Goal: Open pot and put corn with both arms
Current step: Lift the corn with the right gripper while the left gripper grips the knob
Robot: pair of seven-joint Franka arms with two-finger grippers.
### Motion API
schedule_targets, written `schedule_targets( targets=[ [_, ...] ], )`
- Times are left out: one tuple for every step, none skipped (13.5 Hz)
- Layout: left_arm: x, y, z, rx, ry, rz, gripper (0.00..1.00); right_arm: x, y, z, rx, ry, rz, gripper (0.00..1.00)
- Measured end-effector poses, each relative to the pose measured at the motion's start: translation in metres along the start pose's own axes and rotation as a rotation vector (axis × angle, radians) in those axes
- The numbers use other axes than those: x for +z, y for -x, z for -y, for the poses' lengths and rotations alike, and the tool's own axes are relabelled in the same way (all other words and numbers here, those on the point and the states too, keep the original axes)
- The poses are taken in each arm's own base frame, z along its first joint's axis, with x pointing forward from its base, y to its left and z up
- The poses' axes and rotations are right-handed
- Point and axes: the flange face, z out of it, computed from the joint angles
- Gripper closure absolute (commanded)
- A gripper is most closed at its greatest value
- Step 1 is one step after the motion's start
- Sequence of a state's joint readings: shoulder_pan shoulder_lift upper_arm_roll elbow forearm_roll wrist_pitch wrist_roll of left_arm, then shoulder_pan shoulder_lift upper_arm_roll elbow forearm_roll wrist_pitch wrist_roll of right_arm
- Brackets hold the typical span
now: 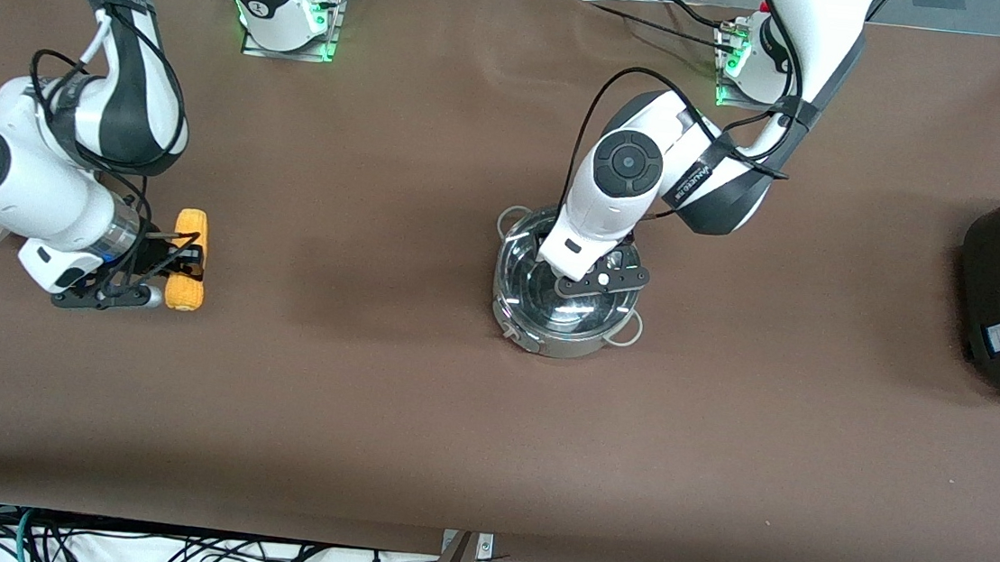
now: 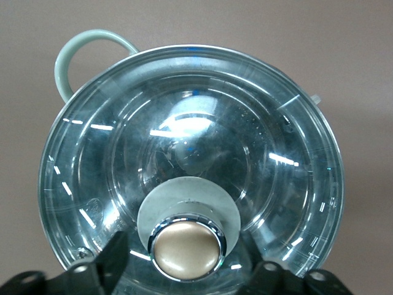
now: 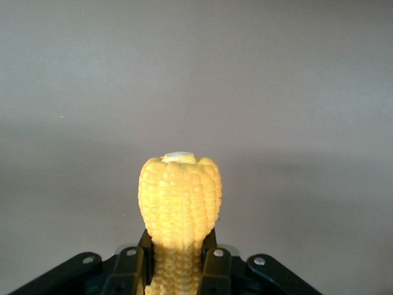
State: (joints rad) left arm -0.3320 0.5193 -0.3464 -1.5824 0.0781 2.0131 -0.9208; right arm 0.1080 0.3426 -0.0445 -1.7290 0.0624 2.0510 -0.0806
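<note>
1. Your right gripper (image 3: 178, 270) was clamped on the corn (image 1: 189, 258), well up off the table at the right arm's table end.
2. Your left gripper (image 2: 184, 270) sat over the pot (image 1: 564, 297) mid-table, fingers (image 2: 113, 255) apart, either side of the lid knob (image 2: 186, 247).

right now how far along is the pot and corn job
Done: the right gripper is shut on the corn, well up at the right arm's end of the table. In hand: the left gripper straddles the copper knob of the glass lid, fingers apart from it either side. Left: the lid is on the pot; it must come off, then the corn goes in.
</note>
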Motion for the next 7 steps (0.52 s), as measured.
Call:
schedule_targets(
  targets=[
    [0.000,0.000,0.000,0.000,0.000,0.000,0.34,-0.009,-0.002,0.001,-0.002,-0.001,0.003,1.00],
    [0.000,0.000,0.000,0.000,0.000,0.000,0.34,-0.016,-0.004,0.002,-0.005,-0.002,0.002,1.00],
    [0.000,0.000,0.000,0.000,0.000,0.000,0.37,-0.022,-0.006,0.004,-0.007,-0.002,0.001,1.00],
    [0.000,0.000,0.000,0.000,0.001,-0.001,0.40,-0.026,-0.007,0.006,-0.011,-0.003,0.002,1.00],
    [0.000,0.000,0.000,0.000,0.001,-0.001,0.44,-0.029,-0.008,0.009,-0.014,-0.003,0.002,1.00],
    [0.000,0.000,0.000,0.000,0.001,-0.001,0.45,-0.030,-0.009,0.014,-0.016,-0.003,0.001,1.00],
    [-0.001,0.000,0.000,0.000,0.003,-0.002,0.51,-0.030,-0.009,0.020,-0.015,-0.003,0.002,1.00]
  ],
)
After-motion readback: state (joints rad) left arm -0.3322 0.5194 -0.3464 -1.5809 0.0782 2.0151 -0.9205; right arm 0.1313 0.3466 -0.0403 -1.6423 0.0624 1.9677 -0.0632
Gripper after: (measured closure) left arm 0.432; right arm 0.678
